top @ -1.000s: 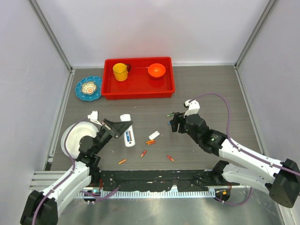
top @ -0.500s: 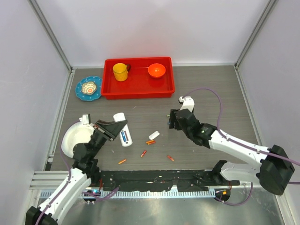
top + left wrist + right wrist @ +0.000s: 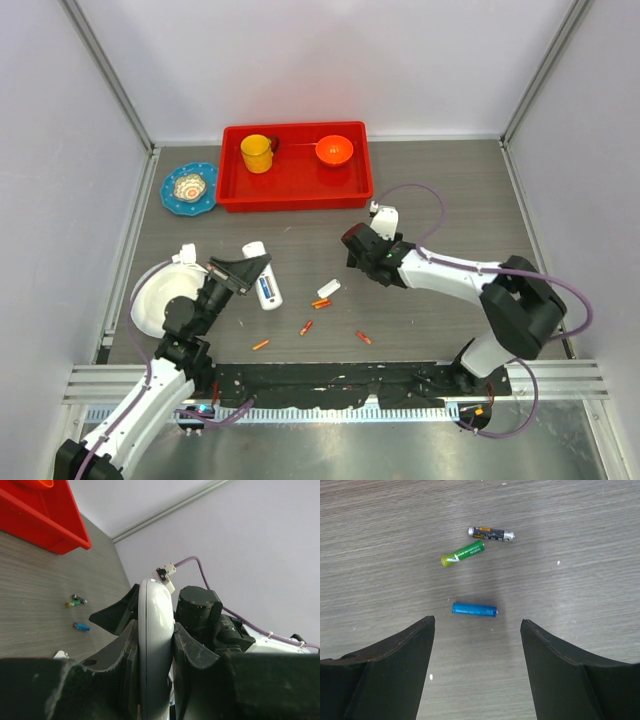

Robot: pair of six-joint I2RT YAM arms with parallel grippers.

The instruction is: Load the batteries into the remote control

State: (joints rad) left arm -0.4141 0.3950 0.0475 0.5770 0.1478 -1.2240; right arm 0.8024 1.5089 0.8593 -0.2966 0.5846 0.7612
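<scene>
While the left gripper [image 3: 243, 271] is clamped on the remote control [image 3: 155, 630], pinching its white body edge-on between both fingers, the right gripper [image 3: 476, 627] hangs with its jaws spread wide above a blue battery [image 3: 474, 610]. A green battery [image 3: 463, 553] and a dark battery [image 3: 491, 533] lie just beyond it (all three flat on the grey table [image 3: 580, 580], none touched). Between the arms, a small white cover piece [image 3: 328, 288] lies beside loose orange batteries [image 3: 321, 302]. Further back sits a red tray [image 3: 295, 197], and a white plate [image 3: 150, 305] lies near the left arm.
</scene>
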